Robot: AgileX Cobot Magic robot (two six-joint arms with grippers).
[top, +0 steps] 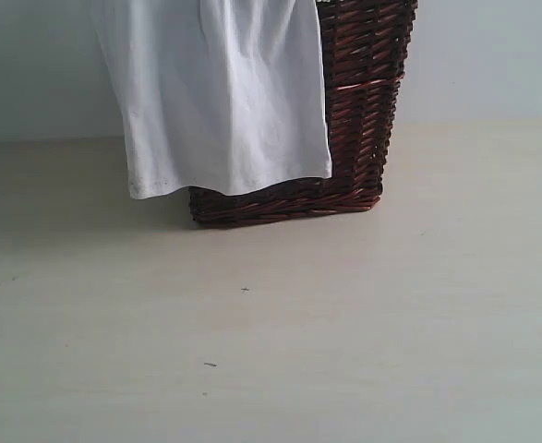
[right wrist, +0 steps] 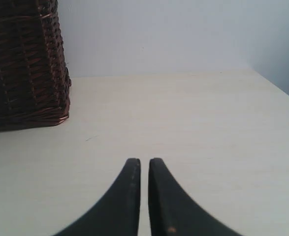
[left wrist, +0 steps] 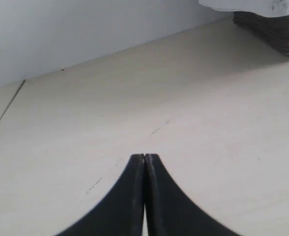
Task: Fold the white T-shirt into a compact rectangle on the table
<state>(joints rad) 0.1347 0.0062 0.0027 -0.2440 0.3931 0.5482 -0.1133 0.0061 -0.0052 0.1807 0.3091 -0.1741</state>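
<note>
White T-shirt [top: 220, 92] hanging down the side of the dark wicker basket [top: 363, 111], none of it on the table [top: 344, 351]; folding not begun, left gripper [left wrist: 144, 157] jaws pressed together, right gripper [right wrist: 144, 162] jaws nearly together, both empty.

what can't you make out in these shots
1. Exterior view: the white T-shirt runs off the top edge, so its collar, sleeves and chest are unseen.
2. Exterior view: the wicker basket has its rim and inside cut off by the same edge, and the shirt covers much of its front.
3. Left wrist view: only a scrap of shirt and basket shows at the frame edge.
4. Right wrist view: the shirt is out of frame.
</note>
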